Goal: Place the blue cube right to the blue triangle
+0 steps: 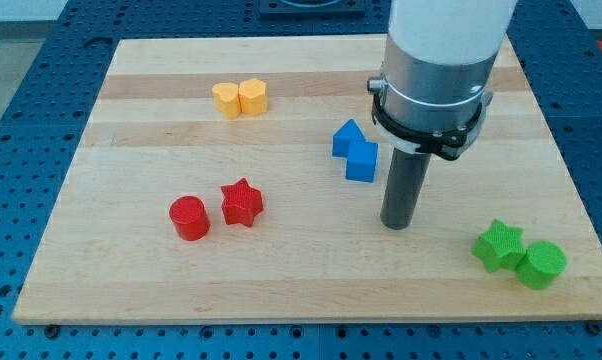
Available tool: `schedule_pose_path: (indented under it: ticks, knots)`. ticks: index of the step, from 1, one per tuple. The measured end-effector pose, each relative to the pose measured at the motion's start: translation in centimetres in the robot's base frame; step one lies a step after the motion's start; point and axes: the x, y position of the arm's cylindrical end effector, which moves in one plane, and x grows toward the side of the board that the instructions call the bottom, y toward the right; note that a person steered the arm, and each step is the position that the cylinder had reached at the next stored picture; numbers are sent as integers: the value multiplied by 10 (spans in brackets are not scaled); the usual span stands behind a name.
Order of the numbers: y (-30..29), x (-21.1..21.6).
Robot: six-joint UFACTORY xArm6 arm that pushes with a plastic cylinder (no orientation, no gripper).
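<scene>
The blue cube (362, 161) sits near the middle of the wooden board, touching the blue triangle (347, 138), which lies just up and to the view's left of it. My tip (397, 224) rests on the board a little to the view's right of and below the blue cube, with a small gap between them. The rod hangs from a large white and grey arm body (436, 70) at the view's top right.
A yellow hexagon (227, 100) and a yellow heart-like block (252, 96) touch at the top left. A red cylinder (190, 217) and red star (242, 203) sit lower left. A green star (499, 245) and green cylinder (540, 264) sit lower right near the board (131, 290) edge.
</scene>
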Motion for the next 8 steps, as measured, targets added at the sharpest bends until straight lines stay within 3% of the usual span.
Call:
schedule_pose_path:
  ticks: [2,6,7,8]
  knots:
    - [-53,7]
    - [-1,-82]
    - [1,-82]
    - [-33,-56]
